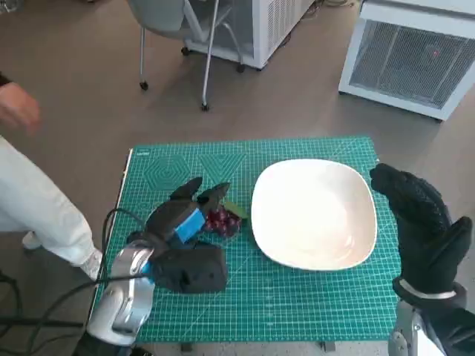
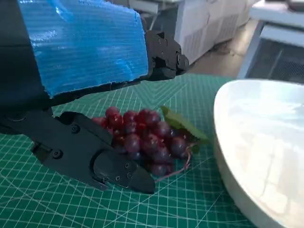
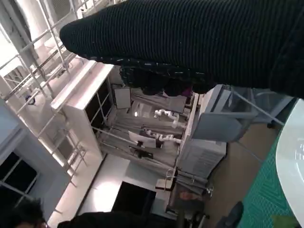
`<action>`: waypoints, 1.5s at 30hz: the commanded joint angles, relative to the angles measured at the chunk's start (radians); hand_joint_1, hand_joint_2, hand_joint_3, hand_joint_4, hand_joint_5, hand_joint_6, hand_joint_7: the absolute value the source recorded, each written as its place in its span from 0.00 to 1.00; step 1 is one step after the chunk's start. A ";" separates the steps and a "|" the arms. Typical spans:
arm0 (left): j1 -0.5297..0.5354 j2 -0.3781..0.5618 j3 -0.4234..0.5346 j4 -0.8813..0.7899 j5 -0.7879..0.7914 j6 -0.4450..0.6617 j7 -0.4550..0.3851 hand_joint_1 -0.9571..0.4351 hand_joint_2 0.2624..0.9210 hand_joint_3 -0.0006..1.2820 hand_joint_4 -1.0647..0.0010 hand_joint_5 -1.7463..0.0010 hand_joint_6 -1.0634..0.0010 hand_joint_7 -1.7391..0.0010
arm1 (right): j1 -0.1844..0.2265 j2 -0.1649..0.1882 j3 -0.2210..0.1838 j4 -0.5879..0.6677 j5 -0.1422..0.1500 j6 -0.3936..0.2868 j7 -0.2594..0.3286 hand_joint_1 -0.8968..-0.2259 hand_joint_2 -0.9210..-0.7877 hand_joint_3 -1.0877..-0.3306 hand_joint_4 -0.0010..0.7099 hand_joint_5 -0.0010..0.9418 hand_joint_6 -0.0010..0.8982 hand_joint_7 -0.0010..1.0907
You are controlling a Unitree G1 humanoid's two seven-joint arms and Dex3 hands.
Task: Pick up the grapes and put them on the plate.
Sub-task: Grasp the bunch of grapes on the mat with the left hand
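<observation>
A small bunch of dark red grapes [image 1: 223, 221] with a green leaf lies on the green cutting mat [image 1: 297, 311], just left of the white plate [image 1: 315, 213]. My left hand [image 1: 185, 216] is at the bunch from the left with its fingers spread. In the left wrist view the grapes [image 2: 142, 138] rest on the mat between the raised upper fingers [image 2: 164, 59] and the lower finger [image 2: 102, 159], which is not touching them. The plate [image 2: 266, 142] is empty. My gloved right hand [image 1: 417, 216] hovers at the plate's right edge, holding nothing.
A person's white-trousered leg [image 1: 37, 204] and blurred hand [image 1: 16, 111] are at the left of the table. Chair legs [image 1: 174, 52] and white units [image 1: 412, 59] stand beyond the far edge. A black cable [image 1: 70, 297] loops beside my left forearm.
</observation>
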 commanded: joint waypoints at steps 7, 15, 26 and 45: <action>-0.068 -0.017 -0.049 0.099 0.003 0.039 0.026 0.45 0.72 0.00 0.94 1.00 0.74 1.00 | 0.019 0.001 -0.002 0.007 0.012 0.007 0.010 0.57 0.00 0.71 0.64 0.00 0.12 0.50; -0.123 -0.031 -0.082 0.207 0.013 0.072 0.064 0.45 0.72 0.00 0.94 1.00 0.74 1.00 | 0.022 0.000 -0.004 0.004 0.009 0.009 0.006 0.57 0.00 0.71 0.64 0.00 0.11 0.51; -0.207 -0.055 -0.121 0.407 0.004 0.080 0.120 0.46 0.72 0.00 0.94 1.00 0.74 1.00 | 0.026 -0.002 -0.008 -0.001 0.005 0.015 0.000 0.58 0.00 0.70 0.64 0.00 0.11 0.51; -0.295 -0.089 -0.149 0.674 -0.060 0.006 0.204 0.48 0.73 0.00 0.89 0.99 0.75 1.00 | 0.035 -0.003 -0.011 -0.013 -0.009 0.020 -0.007 0.57 0.00 0.70 0.63 0.00 0.11 0.52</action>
